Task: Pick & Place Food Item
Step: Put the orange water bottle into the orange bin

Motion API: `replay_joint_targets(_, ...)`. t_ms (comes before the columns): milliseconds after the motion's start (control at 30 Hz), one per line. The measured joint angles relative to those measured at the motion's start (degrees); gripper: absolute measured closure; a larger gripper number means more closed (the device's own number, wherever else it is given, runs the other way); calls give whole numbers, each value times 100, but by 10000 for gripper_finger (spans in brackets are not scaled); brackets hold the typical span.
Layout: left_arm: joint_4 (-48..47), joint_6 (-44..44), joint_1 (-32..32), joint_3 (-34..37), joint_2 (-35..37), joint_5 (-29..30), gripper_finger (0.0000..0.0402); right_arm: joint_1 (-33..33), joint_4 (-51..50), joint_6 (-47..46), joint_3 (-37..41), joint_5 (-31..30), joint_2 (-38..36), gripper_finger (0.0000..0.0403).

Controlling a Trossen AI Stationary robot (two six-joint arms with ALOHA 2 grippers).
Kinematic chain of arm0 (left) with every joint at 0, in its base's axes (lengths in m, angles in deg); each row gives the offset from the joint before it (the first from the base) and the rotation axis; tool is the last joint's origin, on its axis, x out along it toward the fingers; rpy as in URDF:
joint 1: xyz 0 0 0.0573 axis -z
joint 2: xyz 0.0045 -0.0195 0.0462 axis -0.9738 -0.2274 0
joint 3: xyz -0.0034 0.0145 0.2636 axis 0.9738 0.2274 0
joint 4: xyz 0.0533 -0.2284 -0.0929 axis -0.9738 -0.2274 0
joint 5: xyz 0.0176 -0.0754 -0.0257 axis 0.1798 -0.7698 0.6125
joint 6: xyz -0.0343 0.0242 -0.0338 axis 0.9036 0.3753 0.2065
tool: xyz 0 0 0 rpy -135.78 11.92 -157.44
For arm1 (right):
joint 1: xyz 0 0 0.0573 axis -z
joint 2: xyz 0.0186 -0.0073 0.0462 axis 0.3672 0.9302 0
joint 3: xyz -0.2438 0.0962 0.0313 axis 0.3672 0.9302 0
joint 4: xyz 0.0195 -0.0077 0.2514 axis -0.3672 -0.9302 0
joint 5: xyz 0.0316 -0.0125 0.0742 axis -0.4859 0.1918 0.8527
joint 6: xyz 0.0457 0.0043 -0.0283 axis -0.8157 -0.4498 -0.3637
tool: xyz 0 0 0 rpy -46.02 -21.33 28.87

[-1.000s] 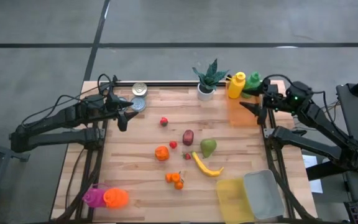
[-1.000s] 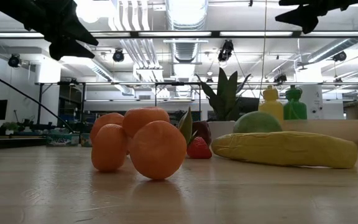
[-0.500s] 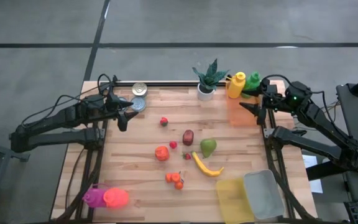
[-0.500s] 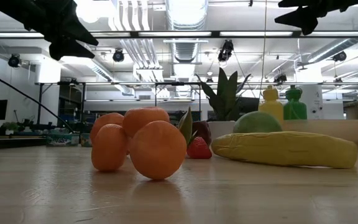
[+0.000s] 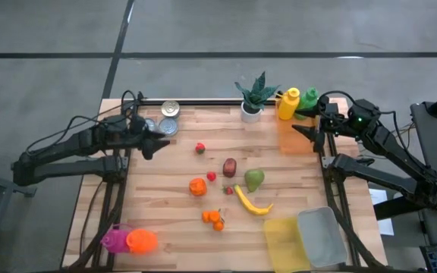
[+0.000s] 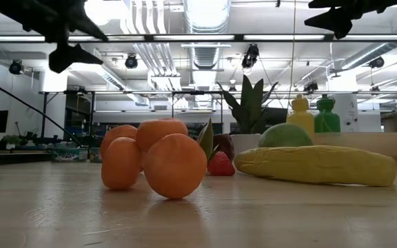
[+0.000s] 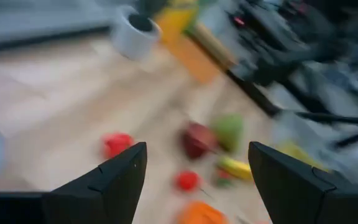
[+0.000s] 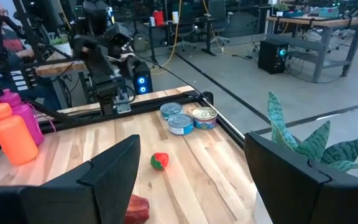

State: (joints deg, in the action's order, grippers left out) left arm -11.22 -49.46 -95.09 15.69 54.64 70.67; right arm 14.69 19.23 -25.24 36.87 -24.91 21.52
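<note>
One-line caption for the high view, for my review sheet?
Both open grippers, left and right, hover at table edges; fruit lies untouched.

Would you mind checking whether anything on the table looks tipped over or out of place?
The orange bottle and pink bottle stand upright at the table's near left corner, and the yellow bottle and green bottle stand upright too.

**Left gripper swung, nothing else moved**

My left gripper (image 5: pixel 152 145) has turned since a second ago, but its fingers already pointed across the table then and still point across it toward the small red fruit (image 5: pixel 200 148). In the low view its silhouette (image 6: pixel 71 38) reads more spread out.
</note>
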Motion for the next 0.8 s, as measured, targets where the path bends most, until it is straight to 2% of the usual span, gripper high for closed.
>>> replay_joint_targets(133,-255,-451,116,-274,-54,-1504,115,0,2,0,0,0,0,117)
replay_joint_targets(200,-463,-245,190,-534,-72,-1667,115,0,1,0,0,0,0,117)
replay_joint_targets(300,-720,1,342,-1012,-137,-1661,115,0,2,0,0,0,0,117)
replay_joint_targets(500,-2047,-9,603,-2004,-518,-1333,115,2,0,0,-2,0,0,117)
replay_joint_targets(600,-2249,62,792,-2375,-858,-1225,115,2,0,0,0,0,0,117)
replay_joint_targets(800,-3363,345,1539,-3145,-1685,-396,115,2,1,2,0,0,-1,117)
